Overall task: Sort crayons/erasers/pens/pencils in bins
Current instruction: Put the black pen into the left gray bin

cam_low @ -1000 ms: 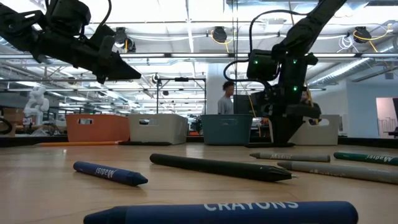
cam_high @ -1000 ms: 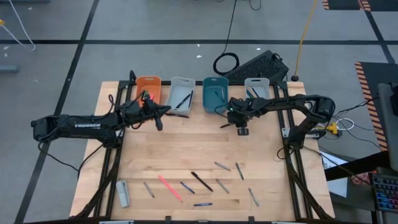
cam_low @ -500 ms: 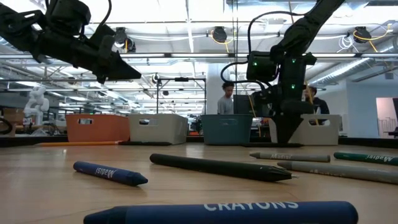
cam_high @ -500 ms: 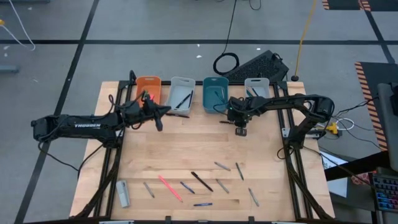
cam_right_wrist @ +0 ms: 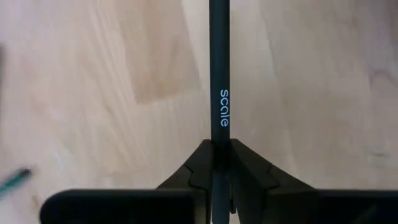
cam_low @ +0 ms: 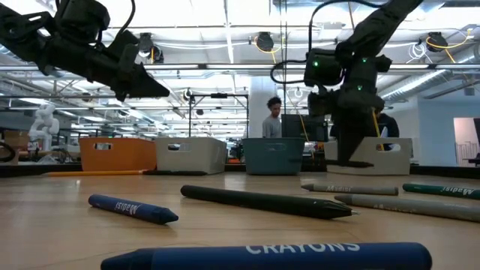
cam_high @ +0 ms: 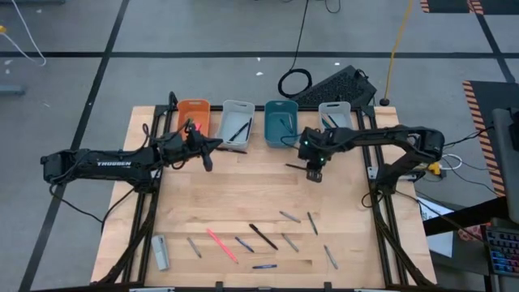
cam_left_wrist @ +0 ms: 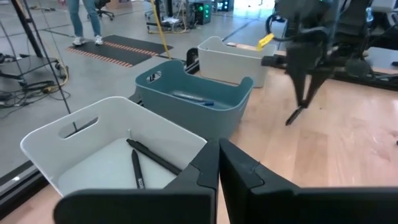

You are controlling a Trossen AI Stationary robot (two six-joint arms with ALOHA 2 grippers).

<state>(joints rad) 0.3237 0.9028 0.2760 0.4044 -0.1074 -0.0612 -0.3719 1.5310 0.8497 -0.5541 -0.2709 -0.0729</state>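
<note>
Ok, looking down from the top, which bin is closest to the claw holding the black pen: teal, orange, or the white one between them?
From the right gripper, shut on the black pen, high view:
1. Teal bin, at the table's back edge, closest to it.
2. White bin, next one to the left.
3. Orange bin, far left, behind the left gripper.

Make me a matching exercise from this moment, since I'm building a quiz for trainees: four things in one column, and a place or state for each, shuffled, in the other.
Things:
1. right gripper
2. left gripper
3. orange bin
4. pink stick

Places or states:
A. leftmost in the row of bins
B. lying on the table's near part
C. shut on a black pen
D. shut and empty, by a white bin

Pairs: 1-C, 2-D, 3-A, 4-B
</note>
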